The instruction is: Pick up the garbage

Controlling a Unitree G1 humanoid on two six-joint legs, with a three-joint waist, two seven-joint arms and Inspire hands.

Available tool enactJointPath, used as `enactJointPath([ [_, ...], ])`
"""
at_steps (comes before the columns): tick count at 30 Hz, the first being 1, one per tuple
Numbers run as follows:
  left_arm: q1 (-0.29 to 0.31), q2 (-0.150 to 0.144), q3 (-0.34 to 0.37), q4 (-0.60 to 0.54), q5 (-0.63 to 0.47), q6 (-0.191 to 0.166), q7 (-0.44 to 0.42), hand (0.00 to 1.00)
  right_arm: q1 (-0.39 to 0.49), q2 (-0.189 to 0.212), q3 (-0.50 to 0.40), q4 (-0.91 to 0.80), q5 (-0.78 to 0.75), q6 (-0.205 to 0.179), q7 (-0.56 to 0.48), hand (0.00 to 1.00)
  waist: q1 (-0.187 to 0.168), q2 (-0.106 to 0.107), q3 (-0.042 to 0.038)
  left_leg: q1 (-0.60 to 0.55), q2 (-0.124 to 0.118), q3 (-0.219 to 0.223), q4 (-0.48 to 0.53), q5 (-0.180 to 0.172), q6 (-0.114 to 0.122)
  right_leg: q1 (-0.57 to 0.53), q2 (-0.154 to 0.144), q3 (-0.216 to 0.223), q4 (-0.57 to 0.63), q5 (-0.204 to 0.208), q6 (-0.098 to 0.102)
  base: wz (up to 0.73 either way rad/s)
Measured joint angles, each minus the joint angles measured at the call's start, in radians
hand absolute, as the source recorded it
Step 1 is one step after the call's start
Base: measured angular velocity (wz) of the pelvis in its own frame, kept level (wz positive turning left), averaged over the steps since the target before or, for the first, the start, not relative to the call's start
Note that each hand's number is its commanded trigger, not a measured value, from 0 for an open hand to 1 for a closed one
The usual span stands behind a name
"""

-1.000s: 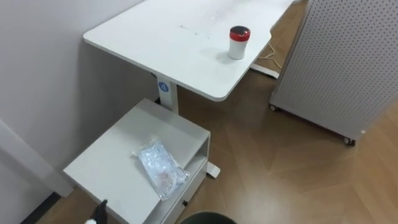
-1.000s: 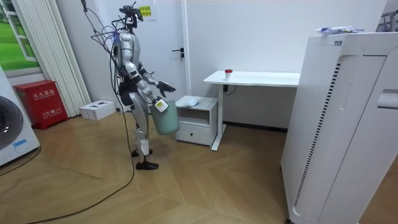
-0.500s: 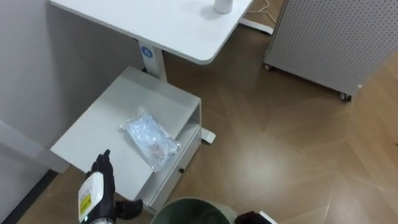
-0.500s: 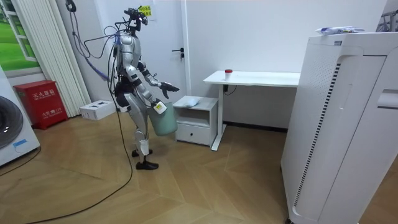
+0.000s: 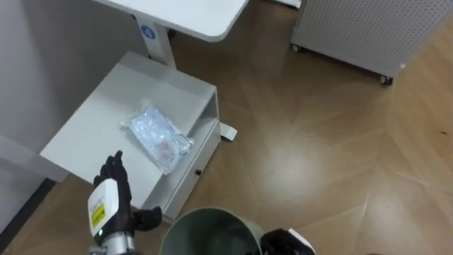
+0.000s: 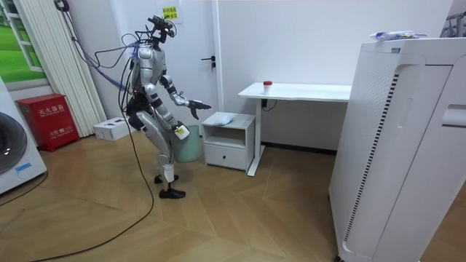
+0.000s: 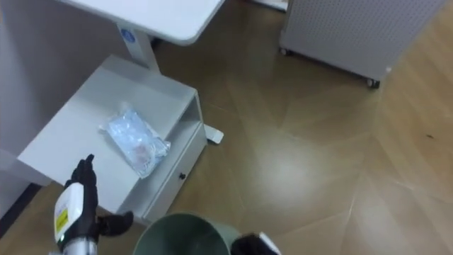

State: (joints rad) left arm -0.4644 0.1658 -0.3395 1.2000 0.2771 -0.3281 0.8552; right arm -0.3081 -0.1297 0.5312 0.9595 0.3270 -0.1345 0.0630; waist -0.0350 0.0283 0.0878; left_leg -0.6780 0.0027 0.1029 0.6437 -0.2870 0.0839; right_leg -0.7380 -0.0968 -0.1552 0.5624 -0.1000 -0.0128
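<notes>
Trouble could come from the garbage, a light crinkled plastic bag (image 5: 159, 139) lying mid-top on the low cabinet (image 5: 85, 134): a shallow reach might push it backward instead of catching it. The left hand (image 5: 112, 202) hovers over the cabinet's front edge, wide and empty, short of the bag. The right hand (image 5: 287, 241) shows beside the green bin (image 5: 209, 228) in front of the cabinet, gripping its rim.

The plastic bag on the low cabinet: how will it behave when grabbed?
The plastic bag looks crumpled and thin, so probably floppy and light. Its glossy film may slip when pinched. Flat on the smooth cabinet top, it would likely slide, not roll.
</notes>
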Motion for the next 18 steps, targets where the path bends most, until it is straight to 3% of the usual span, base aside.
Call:
enactJointPath([
  [7,-0.044,0.004,-0.018,0.001,0.0,0.018,0.051,0.0,-0.005,-0.003,0.017,0.002,0.072,0.006,-0.009,1.0,-0.012,0.003,0.0035,-0.07,0.002,0.002,0.052,-0.002,0.0,-0.075,-0.008,0.001,0.059,0.0,-0.007,0.0],
  [18,-0.117,0.006,-0.018,0.001,-0.001,0.021,0.059,0.0,-0.034,0.003,0.037,-0.008,0.107,0.006,-0.017,1.0,-0.049,-0.003,0.0075,-0.201,0.021,0.009,0.141,-0.016,-0.017,-0.209,-0.006,0.006,0.14,-0.018,-0.042,-0.03],
])
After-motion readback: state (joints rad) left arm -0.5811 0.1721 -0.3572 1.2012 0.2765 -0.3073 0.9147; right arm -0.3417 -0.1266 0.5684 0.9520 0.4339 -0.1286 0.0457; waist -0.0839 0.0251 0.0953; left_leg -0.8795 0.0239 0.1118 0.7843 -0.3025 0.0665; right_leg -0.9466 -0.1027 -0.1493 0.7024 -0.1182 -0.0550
